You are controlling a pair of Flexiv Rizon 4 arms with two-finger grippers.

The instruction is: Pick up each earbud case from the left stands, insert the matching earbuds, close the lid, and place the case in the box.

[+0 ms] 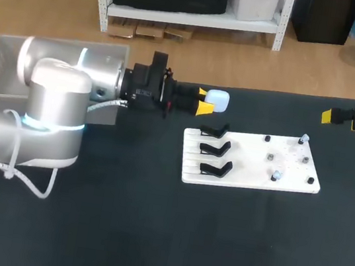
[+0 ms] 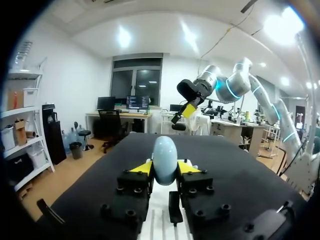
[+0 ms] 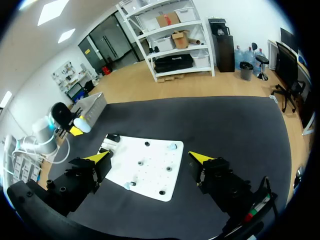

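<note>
left hand [image 1: 203, 103]: upper middle of the frame, just past the white board's upper left corner; yellow tips pinching the earbud case [image 1: 218, 100] from two sides
earbud case: pale blue; in that pinch
right hand [image 1: 328, 116]: upper right; fingers spread wide apart
white board [image 1: 246, 162]: centre right on the dark counter [image 1: 149, 236]; black stands [image 1: 215, 149] along its left edge; small earbuds [image 1: 276, 176] towards its right
box [image 1: 1, 63]: grey; upper left corner

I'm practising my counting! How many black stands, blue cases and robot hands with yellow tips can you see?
black stands: 3
earbud case: 1
hands, the left hand and the right hand: 2
Total: 6
</note>
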